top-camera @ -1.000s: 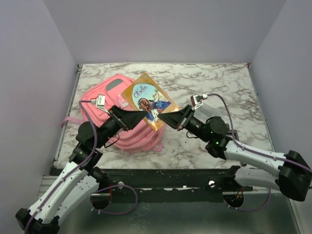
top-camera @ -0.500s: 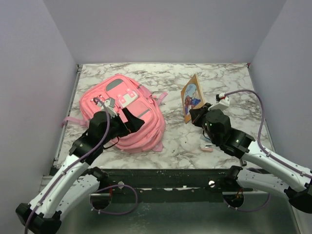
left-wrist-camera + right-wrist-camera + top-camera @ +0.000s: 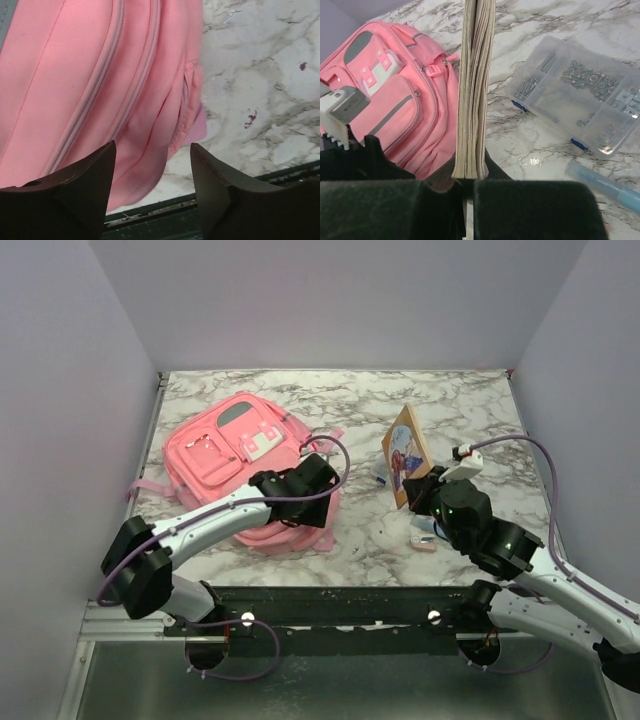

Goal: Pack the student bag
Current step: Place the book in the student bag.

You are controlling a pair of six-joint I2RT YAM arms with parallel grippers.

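Marbled white tabletop [image 3: 450,405] is filling the floor of a plain pale-walled enclosure, and we are looking down on it from behind both arms. We are finding the student bag [image 3: 235,455] lying flat on the left half of that surface, its grey-trimmed front pockets and white patch facing up and a pink strap trailing off its left side. Our left arm is reaching across the bag's near right corner. From its wrist we are seeing the left gripper [image 3: 152,195] with its two dark fingers spread wide and nothing pinched between them; the bag's pink zippered side is showing in the gap and beyond it, with bare marble to the right and the table's near edge below. Whether those fingers are touching the fabric, we cannot tell. To the right of the bag and apart from it, our right gripper [image 3: 465,182] is pinching a book [image 3: 476,85] by its lower edge, holding it upright and slightly tilted, so the right wrist camera is looking straight along the stacked page edges. From above, the book's illustrated cover is facing left, toward the bag. Beside the book on the marble, a clear compartment box [image 3: 575,95] of small metal hardware is lying flat, and a blue pen [image 3: 605,185] is resting nearer to us than the box.
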